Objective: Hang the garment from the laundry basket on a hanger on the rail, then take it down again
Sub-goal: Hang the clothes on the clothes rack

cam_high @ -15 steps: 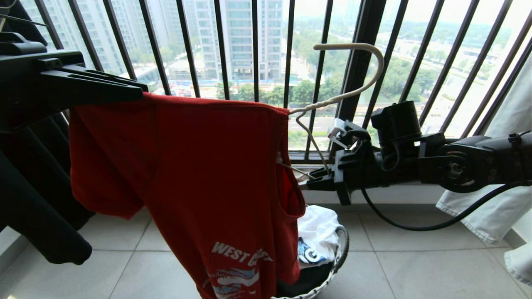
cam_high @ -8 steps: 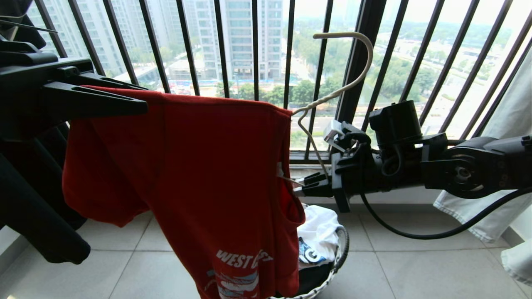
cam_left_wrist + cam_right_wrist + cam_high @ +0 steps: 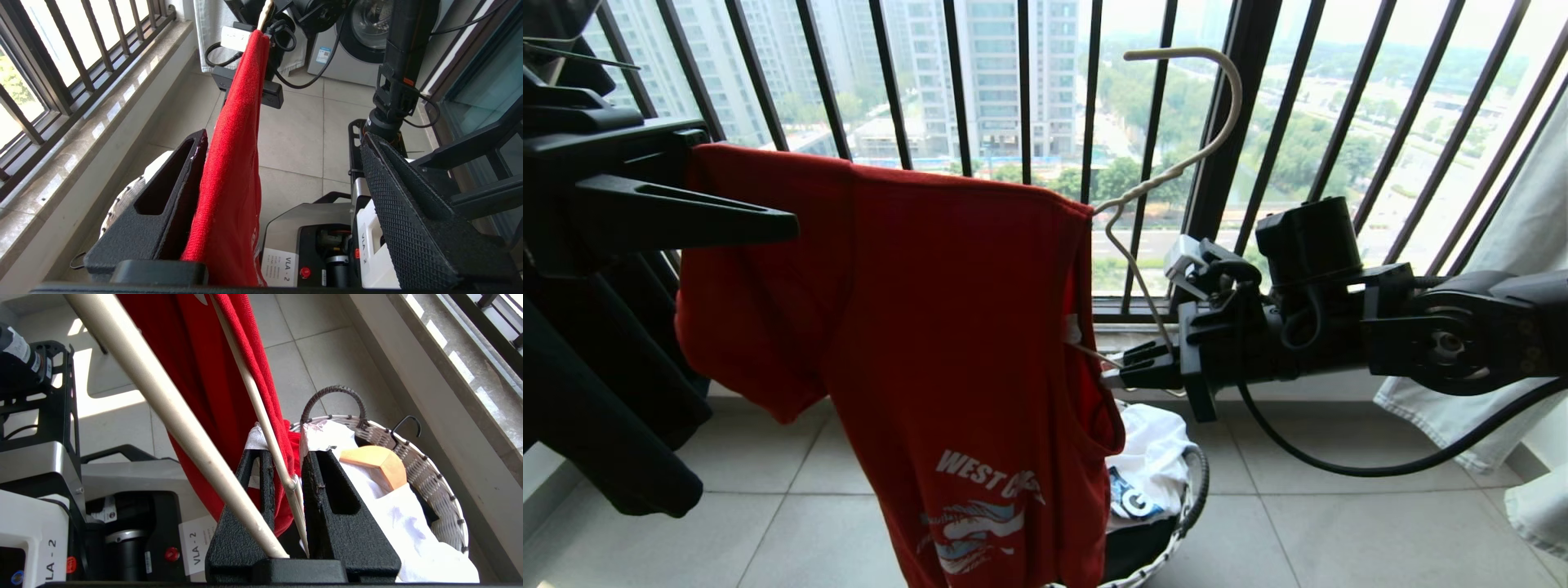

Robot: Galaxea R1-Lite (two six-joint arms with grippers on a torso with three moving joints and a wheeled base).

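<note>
Before the dark barred balcony railing [image 3: 1025, 90], the red short-sleeved T-shirt [image 3: 947, 327] with white "WEST" lettering and a blue-and-white chest print is seen draped over the thin off-white rod hanger [image 3: 1176, 163], held up in the air above the pale tiled floor [image 3: 1339, 531]. From the right, the black right arm is stretched level, and the right tool [image 3: 1123, 376] is clamped on the hanger's slim rods beside the shirt's collar, fabric caught between its textured fingers [image 3: 331, 498]. At the left, the left tool [image 3: 282, 196] is held level at the shirt's shoulder with its jaws apart, the knit fabric lying against one finger. Below, the small round whitish woven basket [image 3: 1188, 506] with a dark handle is set on the floor, a white printed garment [image 3: 1147, 465] lying in it.
</note>
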